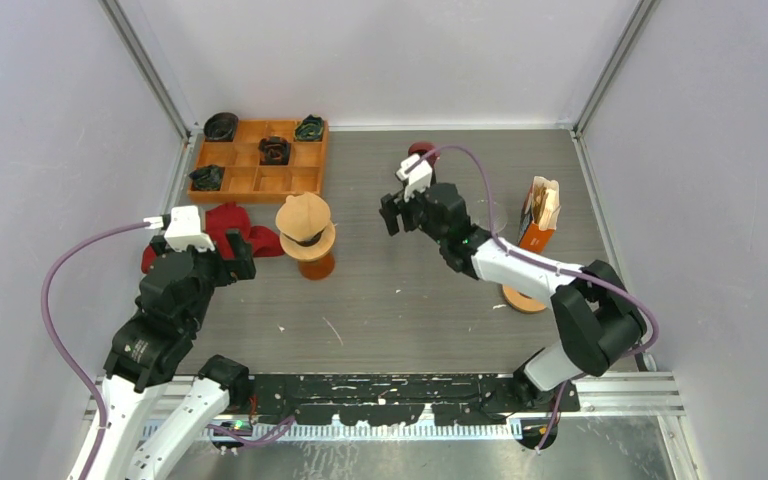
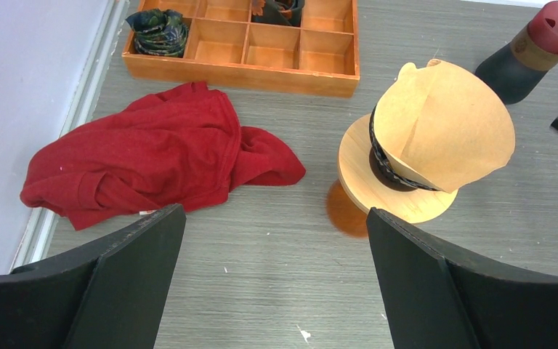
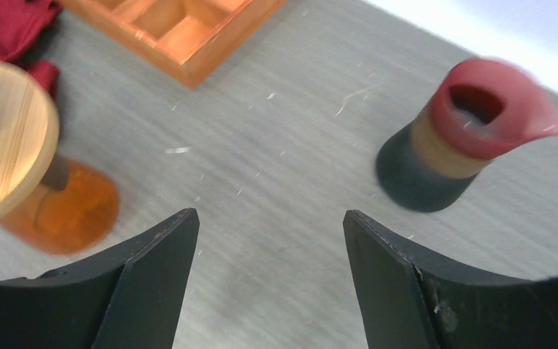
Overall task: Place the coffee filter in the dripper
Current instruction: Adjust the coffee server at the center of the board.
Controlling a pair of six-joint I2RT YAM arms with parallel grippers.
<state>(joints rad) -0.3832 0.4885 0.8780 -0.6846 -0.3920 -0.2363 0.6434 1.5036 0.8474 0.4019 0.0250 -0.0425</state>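
The brown paper coffee filter (image 1: 303, 212) sits as a cone in the black dripper (image 2: 382, 161) on a round wooden stand (image 1: 310, 248) at mid-table. In the left wrist view the filter (image 2: 443, 127) leans a little to the right. My left gripper (image 1: 239, 256) is open and empty, just left of the stand; in its wrist view (image 2: 272, 218) only bare table lies between the jaws. My right gripper (image 1: 396, 214) is open and empty, right of the stand and apart from it, over bare table (image 3: 269, 218).
A red cloth (image 1: 228, 232) lies left of the stand. An orange compartment tray (image 1: 260, 180) sits at the back left. A dark pitcher with a red top (image 3: 465, 138) stands behind my right gripper. An orange filter pack (image 1: 539, 214) and a wooden disc (image 1: 522, 299) are at right.
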